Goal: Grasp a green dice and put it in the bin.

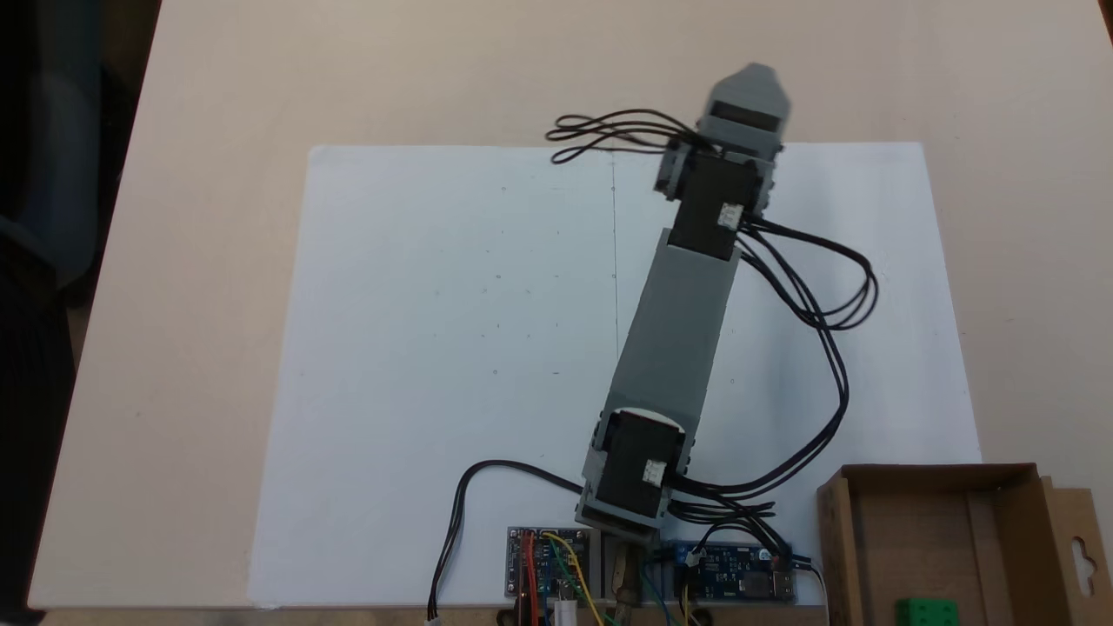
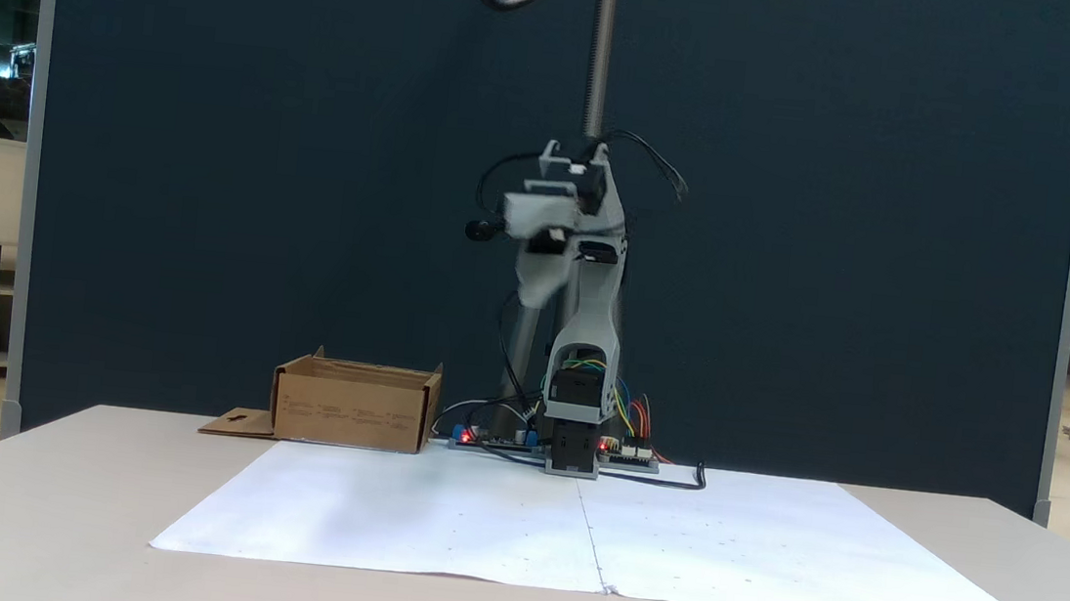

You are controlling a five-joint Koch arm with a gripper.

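The green dice [image 1: 926, 611] lies on the floor of the bin [image 1: 835, 530], a brown cardboard box at the lower right of a fixed view taken from above. Its side flap [image 1: 1078, 556] with a keyhole cutout lies spread outward. Seen from the front, the bin [image 2: 353, 411] stands left of the arm's base and its walls hide the inside. My gripper [image 2: 534, 291] hangs high above the table, pointing down and blurred, well away from the bin. From above, the gripper [image 1: 752, 87] sits over the sheet's far edge, and its jaws show beyond the wrist.
A white paper sheet [image 1: 452, 348] covers the middle of the beige table [image 1: 217, 104]. Circuit boards [image 1: 548, 565] and black cables [image 1: 826, 296] cluster at the arm's base. A dark blue partition [image 2: 263, 166] and a metal pole [image 2: 602, 42] stand behind the arm.
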